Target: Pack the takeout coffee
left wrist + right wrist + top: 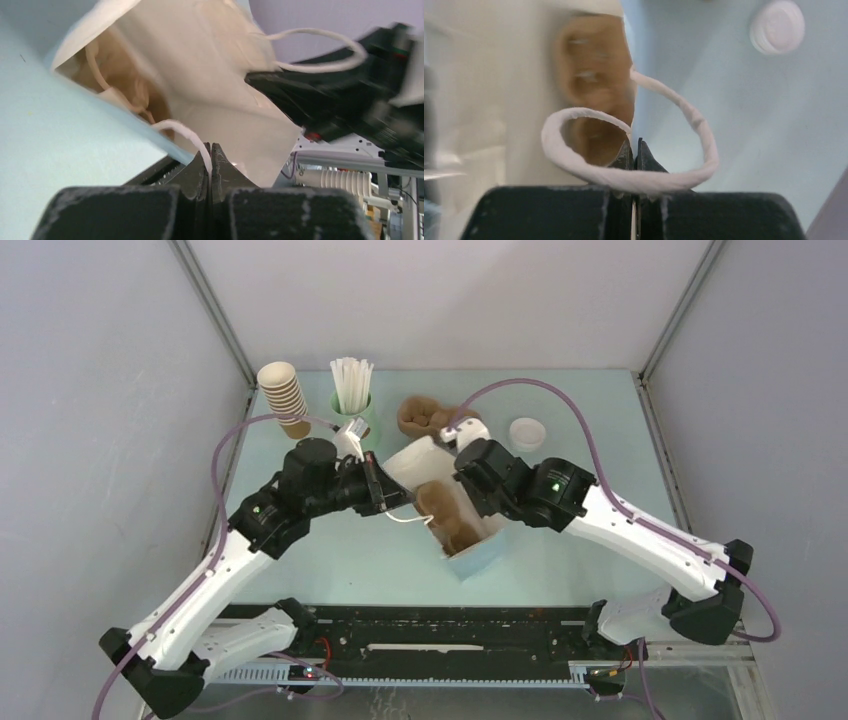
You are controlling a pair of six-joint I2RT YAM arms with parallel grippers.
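Note:
A white paper bag (420, 458) with a pale blue side is held tilted at the table's middle, its mouth towards me. A brown pulp carrier (446, 516) sits inside it, blurred in the right wrist view (594, 75). I cannot make out the takeout coffee; it is hidden or out of view. My left gripper (383, 500) is shut on one white cord handle (185, 132) of the bag. My right gripper (462, 480) is shut on the bag's opposite rim (631, 107). That side's handle loop (694, 120) drapes across its fingers.
A second brown pulp carrier (424, 418) lies behind the bag. A loose round white lid (527, 432) lies at the back right, also in the right wrist view (776, 26). A stack of lidless brown cups (284, 395) and a mint-green cup of straws (352, 398) stand at the back left.

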